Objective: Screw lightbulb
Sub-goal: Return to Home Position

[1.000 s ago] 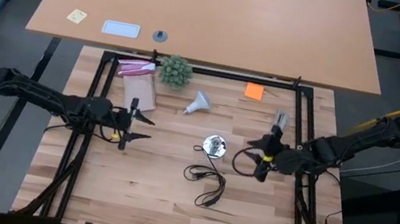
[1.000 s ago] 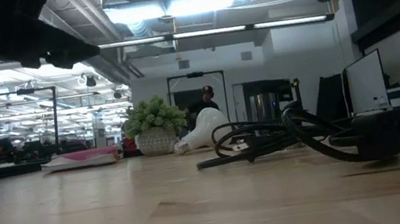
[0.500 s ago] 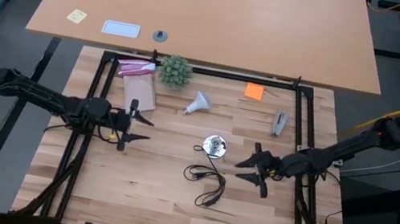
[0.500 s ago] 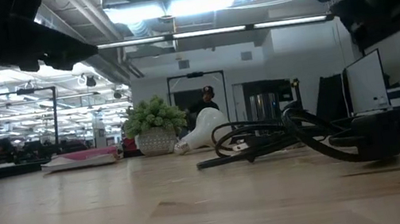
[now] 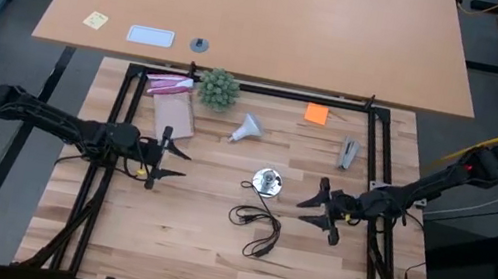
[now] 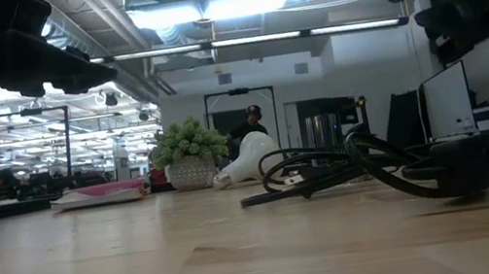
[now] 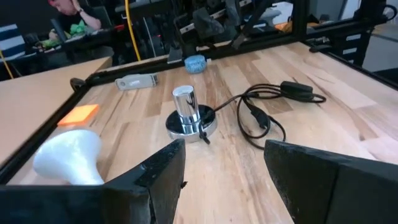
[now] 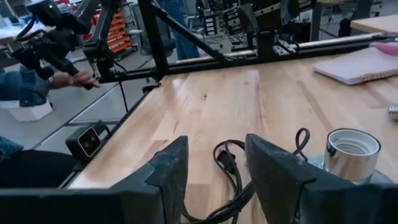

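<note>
Both arms hung over the wooden surface (image 5: pixel 200 253), one at each side, tips turned in toward the middle. The left gripper (image 5: pixel 172 161) had its two fingers spread apart with nothing between them. The right gripper (image 5: pixel 313 211) was the same: fingers apart, holding nothing.

There was a lot of bare wood in front of both sets of fingers and toward the near edge. A black frame (image 5: pixel 277 92) ran along the far edge and down both sides, close behind each gripper.

There was one lightbulb (image 5: pixel 248 127). It lay on its side, out ahead of the left fingers and off toward the far edge, well apart from both grippers. It lay on a slant. Its round white end pointed to the far edge and its thin screw end pointed back toward the left fingers.

One shiny socket (image 5: pixel 267 180) stood upright between the two sets of fingertips, nearer the right ones. One black cord (image 5: pixel 255 224) looped from it toward the near edge.

Farther past the fingers, along the far edge, were one little green plant (image 5: pixel 218 87), one pink and brown notebook (image 5: pixel 172 104) and one orange note (image 5: pixel 315 113). One small grey thing (image 5: pixel 348 154) lay beside the right rail.
</note>
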Controlling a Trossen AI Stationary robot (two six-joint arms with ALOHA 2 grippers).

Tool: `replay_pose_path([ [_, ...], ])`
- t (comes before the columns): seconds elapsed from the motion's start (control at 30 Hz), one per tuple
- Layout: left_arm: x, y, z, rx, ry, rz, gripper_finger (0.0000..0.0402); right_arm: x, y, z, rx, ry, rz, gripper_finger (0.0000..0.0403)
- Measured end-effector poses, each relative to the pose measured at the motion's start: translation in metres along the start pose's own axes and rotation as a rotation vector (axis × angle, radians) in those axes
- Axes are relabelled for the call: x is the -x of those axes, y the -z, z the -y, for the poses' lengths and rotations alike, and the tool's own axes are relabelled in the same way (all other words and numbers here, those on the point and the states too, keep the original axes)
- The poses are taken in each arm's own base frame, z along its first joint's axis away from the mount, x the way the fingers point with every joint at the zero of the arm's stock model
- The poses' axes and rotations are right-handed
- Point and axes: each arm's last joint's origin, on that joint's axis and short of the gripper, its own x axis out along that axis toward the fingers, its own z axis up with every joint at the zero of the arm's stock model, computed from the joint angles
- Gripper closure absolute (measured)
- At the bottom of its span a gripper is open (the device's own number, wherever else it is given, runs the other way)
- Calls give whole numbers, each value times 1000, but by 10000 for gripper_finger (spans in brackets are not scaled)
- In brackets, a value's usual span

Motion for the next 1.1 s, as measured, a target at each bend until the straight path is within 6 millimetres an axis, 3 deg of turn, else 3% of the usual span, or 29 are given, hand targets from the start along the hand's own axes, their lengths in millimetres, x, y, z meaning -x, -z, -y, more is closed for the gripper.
replay_pose_path([
  [0.27,0,8,1,50,11,-68,192,6,7,2,13,-38,23,237],
  [0.53,6,45,8,174,11,-108,192,6,9,2,39,-34,7,237],
  [1.1,6,48,9,167,6,-140,192,7,18,7,62,79,-66,237],
])
